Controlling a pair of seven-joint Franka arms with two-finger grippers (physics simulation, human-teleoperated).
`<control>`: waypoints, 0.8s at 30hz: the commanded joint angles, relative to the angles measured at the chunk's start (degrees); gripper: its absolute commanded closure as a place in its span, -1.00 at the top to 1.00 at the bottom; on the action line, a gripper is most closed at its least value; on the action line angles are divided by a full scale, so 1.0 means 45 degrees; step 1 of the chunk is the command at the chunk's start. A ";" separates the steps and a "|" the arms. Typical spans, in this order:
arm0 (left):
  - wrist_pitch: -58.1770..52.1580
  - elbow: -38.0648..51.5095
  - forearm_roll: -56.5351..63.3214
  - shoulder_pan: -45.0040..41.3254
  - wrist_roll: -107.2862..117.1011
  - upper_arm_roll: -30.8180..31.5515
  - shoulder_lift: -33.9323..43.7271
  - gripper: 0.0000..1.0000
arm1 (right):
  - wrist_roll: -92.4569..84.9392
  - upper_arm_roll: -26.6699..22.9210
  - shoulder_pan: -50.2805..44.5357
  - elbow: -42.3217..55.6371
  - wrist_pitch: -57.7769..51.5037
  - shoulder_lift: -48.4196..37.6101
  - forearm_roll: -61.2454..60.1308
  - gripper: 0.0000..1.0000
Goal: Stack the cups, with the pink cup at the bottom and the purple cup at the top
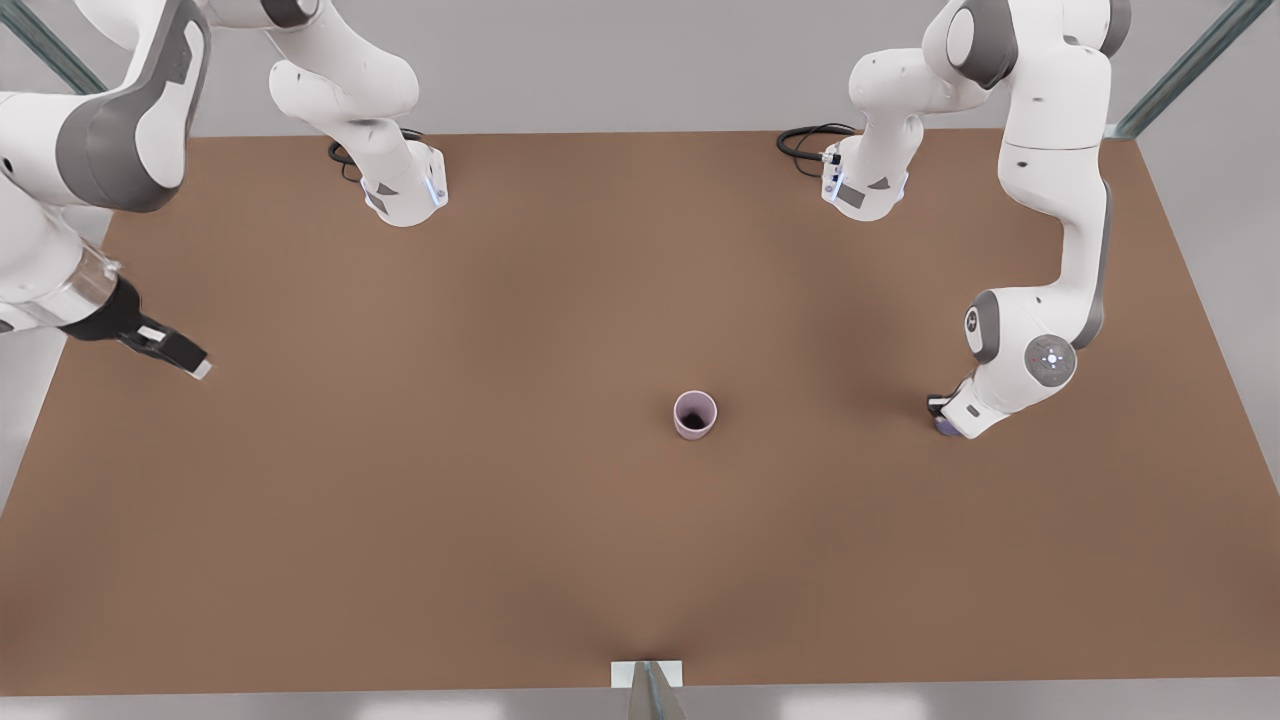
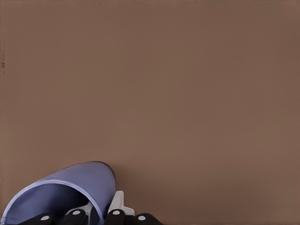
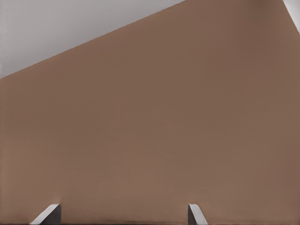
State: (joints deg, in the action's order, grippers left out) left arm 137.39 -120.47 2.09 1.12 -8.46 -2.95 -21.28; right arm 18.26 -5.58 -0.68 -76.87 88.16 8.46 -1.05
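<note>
Left gripper [image 1: 945, 418] on front view's right: arm folded down, wrist low over bench [image 1: 500, 520], fingers [image 2: 117, 202] straddling purple cup [image 2: 70, 194] wall, one inside, one outside. Right gripper [image 1: 190, 360] on front view's left: arm waits raised, wrist angled downward, fingers [image 3: 47, 214] spread wide, holding nothing.

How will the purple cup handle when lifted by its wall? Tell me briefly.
The purple cup looks small and thin-walled, so probably light. The left gripper, at the front view's right, pinches one wall only, so it may swing or slip. Tapered and round, it would likely roll if tipped. The right gripper waits open at that view's left.
</note>
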 commanded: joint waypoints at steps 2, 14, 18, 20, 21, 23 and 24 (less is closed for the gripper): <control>0.0016 0.0032 0.0004 0.0005 0.0005 -0.0106 0.0003 -0.44 | -0.4508 -0.0030 0.0249 0.0031 -0.0529 -0.0025 -0.0274 1.00; -0.2150 0.1477 -0.0035 -0.1517 0.2777 0.0109 0.0803 -0.57 | -0.4664 0.0146 0.0093 0.0012 -0.0529 0.0464 -0.0293 1.00; -0.3537 0.2569 -0.0249 -0.3159 0.7266 0.1766 0.1096 -0.57 | -0.4644 0.0146 0.0074 0.0031 -0.0510 0.0483 -0.0391 1.00; -0.4904 0.4112 -0.0855 -0.3178 0.9046 0.3077 0.0862 -0.57 | -0.4664 0.0146 0.0093 0.0012 -0.0510 0.0483 -0.0450 1.00; -0.4945 0.4368 -0.0874 -0.3178 0.9906 0.3721 0.0745 -0.57 | -0.4664 0.0146 0.0093 0.0012 -0.0510 0.0522 -0.0430 1.00; -0.4925 0.5363 -0.0855 -0.3959 1.1390 0.3996 0.0238 -0.57 | -0.4644 0.0126 0.0230 0.0012 -0.0237 0.0503 -0.0489 1.00; -0.4905 0.5754 -0.0855 -0.4330 1.1801 0.3996 -0.0055 -0.57 | -0.4683 0.0087 0.0230 0.0031 -0.0256 0.0464 -0.0294 1.00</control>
State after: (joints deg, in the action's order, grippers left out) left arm 119.83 -95.62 -0.97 -17.64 10.72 14.62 -21.01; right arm 2.87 -5.13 0.25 -76.79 86.29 10.67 -2.74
